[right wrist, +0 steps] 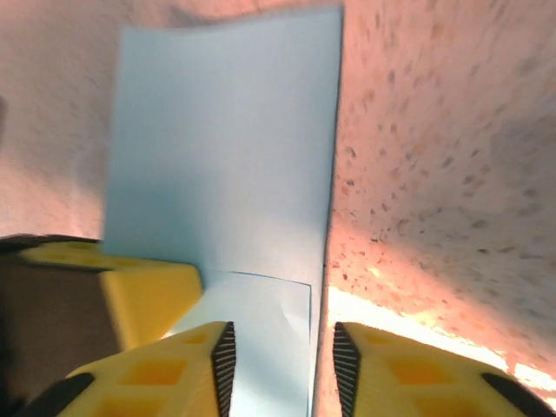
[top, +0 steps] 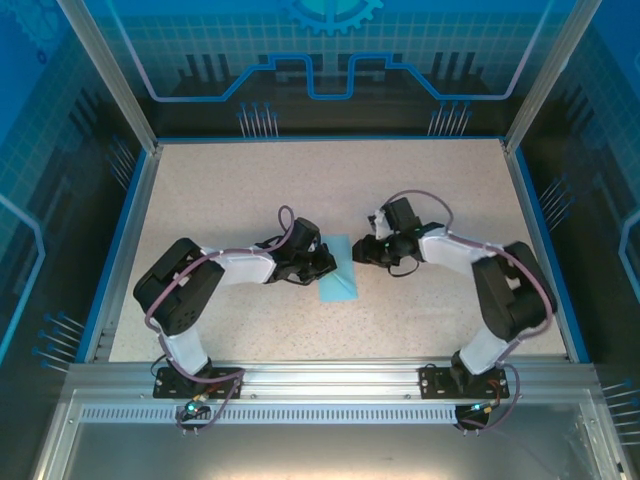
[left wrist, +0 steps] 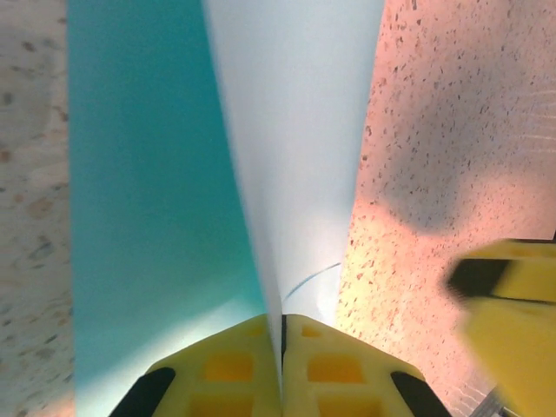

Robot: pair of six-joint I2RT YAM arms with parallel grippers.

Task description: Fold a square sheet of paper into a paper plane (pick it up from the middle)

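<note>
The light blue sheet of paper (top: 340,275) lies at the middle of the speckled tabletop (top: 230,190), between the 2 arms. From above it shows as a narrow strip running away from the arm bases, already folded rather than a full square. The left fingers (top: 322,262) meet it from its left side, about halfway along. The right fingers (top: 362,252) reach in from the right, near its far half.

In the left wrist view, the 2 yellow left fingers are pressed tight together, with a raised ridge of the paper clamped in the seam between them. The ridge runs straight away from the fingers. The paper left of it looks a deeper teal, the paper right of it pale and almost white, with a thin curved line near the fingertips. Bare tabletop lies to the right, and a blurred yellow finger of the right arm sits at that edge.

In the right wrist view, the right fingers stand apart with the near end of the paper lying between them, and they do not close on it. A faintly outlined flap sits in the gap. A yellow finger of the left arm is just beside the paper's left edge.
</note>
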